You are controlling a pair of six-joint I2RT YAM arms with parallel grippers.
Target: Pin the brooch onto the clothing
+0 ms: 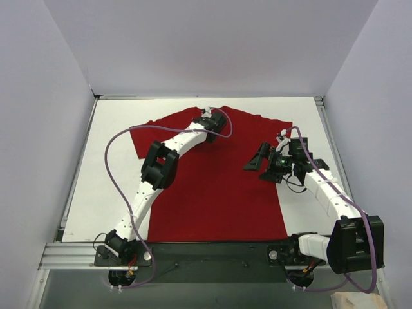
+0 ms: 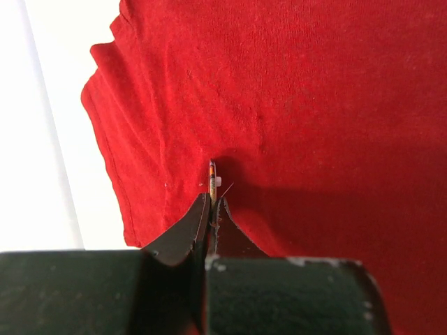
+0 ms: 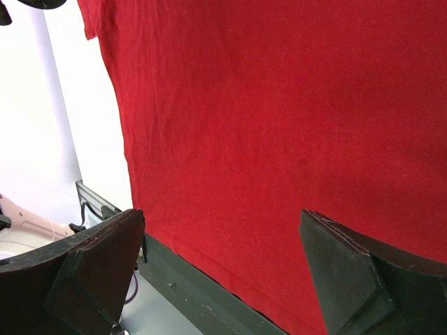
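Left hand (image 2: 211, 204): clenched, its two dark fingertips (image 2: 199, 222) pressed together on the brooch (image 2: 212, 174).
Brooch: stood edge-on between the left hand's fingertips, so only a thin rim with orange and dark marks showed. A small white bit (image 2: 218, 182) stuck out at its side. Its far end touched the clothing (image 1: 219, 187), and the fabric puckered into a small dent there.
Clothing: a dark red T-shirt, spread flat on the desk (image 1: 109, 187) with its neck end toward the far side. The brooch met it in the upper part, near a rumpled sleeve edge with bare desk just beyond.
Right hand (image 3: 222, 222): released, jaws spread wide and grasping nothing. It hovered over the shirt's right half, well apart from the brooch, with the hem visible below its fingers.
Desk: white, with bare strips to the left and right of the shirt.
Cable (image 1: 116, 154): purple, looped out from the left arm. A like one ran along the right arm.
Rail (image 1: 71, 256): metal, along the near edge of the desk, beside the arm bases.
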